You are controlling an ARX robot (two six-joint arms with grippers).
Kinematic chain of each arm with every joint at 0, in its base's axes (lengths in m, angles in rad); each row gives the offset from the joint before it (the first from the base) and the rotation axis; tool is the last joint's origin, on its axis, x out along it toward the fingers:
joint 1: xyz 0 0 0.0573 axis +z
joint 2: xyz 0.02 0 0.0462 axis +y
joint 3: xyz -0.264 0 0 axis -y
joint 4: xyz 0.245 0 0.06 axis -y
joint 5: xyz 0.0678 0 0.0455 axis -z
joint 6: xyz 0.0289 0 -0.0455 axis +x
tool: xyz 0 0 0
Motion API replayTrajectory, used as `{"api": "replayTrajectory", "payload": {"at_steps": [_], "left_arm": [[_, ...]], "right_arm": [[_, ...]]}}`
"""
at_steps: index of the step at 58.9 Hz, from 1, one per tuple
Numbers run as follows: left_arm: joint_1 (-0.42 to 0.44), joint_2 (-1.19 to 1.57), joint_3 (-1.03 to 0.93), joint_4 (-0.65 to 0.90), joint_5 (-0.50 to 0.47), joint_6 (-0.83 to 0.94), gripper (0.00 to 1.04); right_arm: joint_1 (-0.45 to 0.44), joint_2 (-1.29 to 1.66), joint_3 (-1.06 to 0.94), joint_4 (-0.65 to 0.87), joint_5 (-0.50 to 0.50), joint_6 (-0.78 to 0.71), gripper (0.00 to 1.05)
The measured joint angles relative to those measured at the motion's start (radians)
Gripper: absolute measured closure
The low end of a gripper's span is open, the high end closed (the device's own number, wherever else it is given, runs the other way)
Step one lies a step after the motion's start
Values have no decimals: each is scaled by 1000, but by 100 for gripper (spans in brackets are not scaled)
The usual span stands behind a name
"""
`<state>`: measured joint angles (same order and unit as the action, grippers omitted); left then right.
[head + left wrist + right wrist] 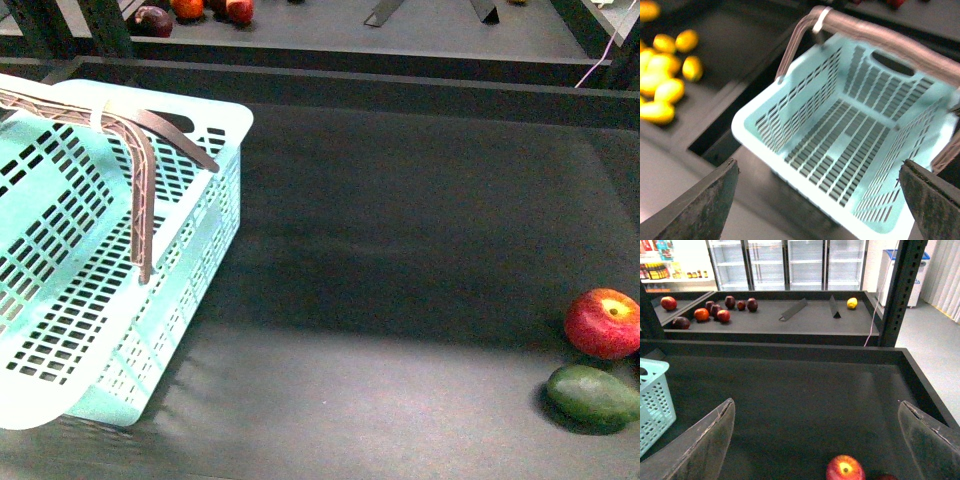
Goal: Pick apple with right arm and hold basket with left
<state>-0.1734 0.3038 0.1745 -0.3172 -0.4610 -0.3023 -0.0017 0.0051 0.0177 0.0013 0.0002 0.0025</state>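
Front view shows you the apple (604,322) well right of the basket (150,100). Your left pincer (819,167) and right pincer (816,404) both gape wide open.

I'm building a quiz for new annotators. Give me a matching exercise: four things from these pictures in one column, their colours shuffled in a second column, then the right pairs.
Things:
1. apple
2. avocado
3. basket
4. zip tie on the basket's handle

Colours:
a. dark green
b. light teal
c. white
d. red with a yellow patch

Pairs: 1-d, 2-a, 3-b, 4-c
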Motion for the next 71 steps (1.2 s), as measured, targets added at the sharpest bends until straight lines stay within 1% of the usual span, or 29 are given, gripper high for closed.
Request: {"api": "replayTrajectory", "payload": {"at_steps": [1, 2, 5, 6, 10, 14, 22, 26, 33, 39, 45, 60, 71], "left_arm": [[-9, 46, 14, -1, -24, -59, 7], [-11, 66, 21, 1, -30, -69, 7], [-7, 179, 64, 37, -18, -201, 7], [-5, 196, 71, 47, -14, -210, 7], [23, 325, 131, 120, 92, -339, 7], [58, 443, 180, 197, 172, -423, 7], [122, 686, 269, 346, 325, -568, 7], [148, 798, 311, 396, 389, -635, 7], [164, 958, 381, 452, 428, -713, 7], [167, 1075, 452, 501, 465, -752, 7], [167, 1173, 518, 531, 480, -776, 7], [167, 1413, 679, 580, 469, -831, 7], [176, 1537, 792, 579, 463, -858, 7]], "right_arm": [[0, 0, 0, 0, 0, 0, 9], [0, 0, 0, 0, 0, 0, 9], [0, 0, 0, 0, 0, 0, 9], [0, 0, 0, 0, 0, 0, 9], [0, 0, 0, 0, 0, 0, 9], [0, 0, 0, 0, 0, 0, 9], [0, 0, 0, 0, 0, 0, 9], [0, 0, 0, 0, 0, 0, 9], [0, 0, 0, 0, 0, 0, 9], [0, 0, 0, 0, 0, 0, 9], [0, 0, 0, 0, 0, 0, 9], [0, 0, 0, 0, 0, 0, 9], [0, 0, 0, 0, 0, 0, 9]]}}
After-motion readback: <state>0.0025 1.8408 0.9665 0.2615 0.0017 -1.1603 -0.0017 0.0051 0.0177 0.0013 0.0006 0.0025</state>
